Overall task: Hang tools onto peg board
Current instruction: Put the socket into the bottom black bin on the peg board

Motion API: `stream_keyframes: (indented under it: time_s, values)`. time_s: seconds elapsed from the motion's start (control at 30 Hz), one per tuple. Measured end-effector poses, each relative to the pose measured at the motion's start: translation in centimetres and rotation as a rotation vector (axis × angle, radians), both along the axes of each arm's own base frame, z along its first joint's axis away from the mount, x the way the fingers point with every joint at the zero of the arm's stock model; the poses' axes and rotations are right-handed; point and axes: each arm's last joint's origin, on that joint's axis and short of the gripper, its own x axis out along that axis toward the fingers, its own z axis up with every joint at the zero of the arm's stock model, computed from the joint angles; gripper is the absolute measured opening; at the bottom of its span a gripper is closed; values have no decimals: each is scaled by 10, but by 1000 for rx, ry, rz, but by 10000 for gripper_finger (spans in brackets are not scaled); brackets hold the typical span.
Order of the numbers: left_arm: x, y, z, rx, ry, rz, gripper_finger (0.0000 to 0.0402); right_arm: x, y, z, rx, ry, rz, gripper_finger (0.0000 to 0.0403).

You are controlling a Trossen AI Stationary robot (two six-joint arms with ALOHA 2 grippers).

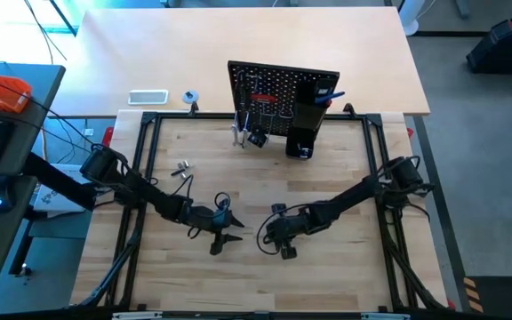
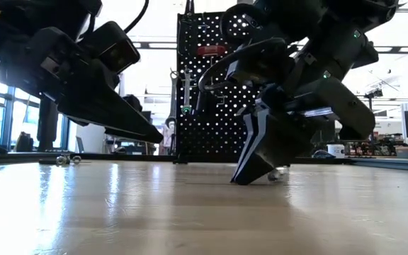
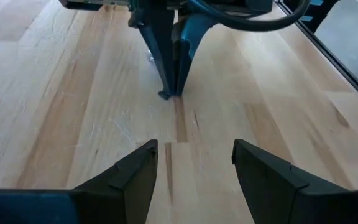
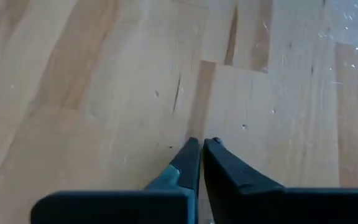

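**Most tools hung; several small pieces left on the table, both grippers empty**

The peg board (image 1: 274,93) stands upright at the far middle of the table (image 1: 345,276); several tools already hang on it or sit in its holder; a red-handled screwdriver (image 1: 265,96) lies across the upper holes, a silver wrench (image 2: 187,88) hangs down the left part of the board, a dark clamp-like tool (image 1: 258,137) hangs at the lower left, and a blue T-handle hex key (image 1: 329,95) pokes out of the tall black box holder (image 1: 305,124) on the right; so much of the hanging looks done.

What looks left, as a judgement: a small cluster of silver and dark pieces lies flat on the table, left of centre and well apart from the board; whether it holds the bar or something else is too small to tell; another small silver piece shows on the wood just by the right gripper's tips.

The left gripper (image 1: 224,233) hovers low over the near middle of the table, its fingers apart with nothing between them; the left wrist view shows only bare planks in the gap; the right gripper (image 3: 171,93) stands tip-down just right of it, its fingers pressed together and its tips at the wood; the right wrist view shows nothing pinched between them.

The cluster lies to the far left of both grippers, nearer the left one, which seems the likelier arm to fetch it.
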Motion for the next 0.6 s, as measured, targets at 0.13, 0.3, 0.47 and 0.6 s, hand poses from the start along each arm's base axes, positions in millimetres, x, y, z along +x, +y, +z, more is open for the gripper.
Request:
stream_keyframes:
  time_s: [0.13,0.3,0.47,0.6]
  values:
    - [0,0,0,12,-4,-3,201,-1,3,4,-38,-31,-17,15]
    - [0,0,1,4,-7,0,201,-7,-3,20,-116,-41,-62,18]
    - [0,0,1,4,-9,1,201,-25,-9,49,-175,-3,-145,57]
    - [1,1,1,13,-9,6,201,-41,-9,66,-179,34,-228,122]
